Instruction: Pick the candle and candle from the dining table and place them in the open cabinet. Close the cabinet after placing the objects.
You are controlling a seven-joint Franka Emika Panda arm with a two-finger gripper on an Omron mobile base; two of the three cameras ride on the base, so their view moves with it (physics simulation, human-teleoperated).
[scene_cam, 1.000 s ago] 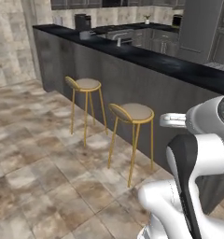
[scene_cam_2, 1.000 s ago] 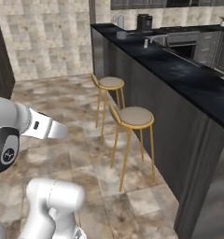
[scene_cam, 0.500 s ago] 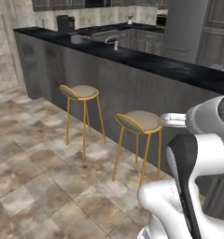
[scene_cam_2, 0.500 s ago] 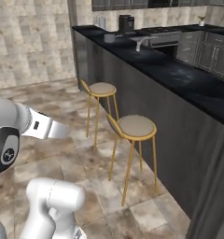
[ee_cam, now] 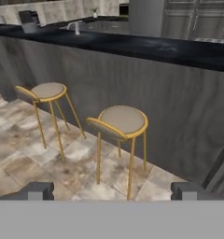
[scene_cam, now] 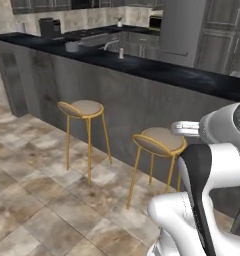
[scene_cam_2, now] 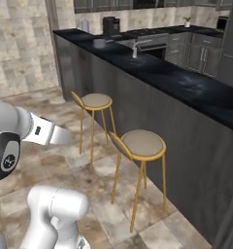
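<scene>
Base driven nearer, dining table (ee_cam: 132,46) beyond spread claw (ee_cam: 112,190)

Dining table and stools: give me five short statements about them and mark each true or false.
1. Two stools stand on the floor in front of the dining table. True: the near stool and the far stool.
2. The stool legs are black. False: they are yellow.
3. The tool is open and holds nothing. True.
4. The table top is white. False: it is glossy black.
5. A grey pot stands on the table top's far end. True.
</scene>
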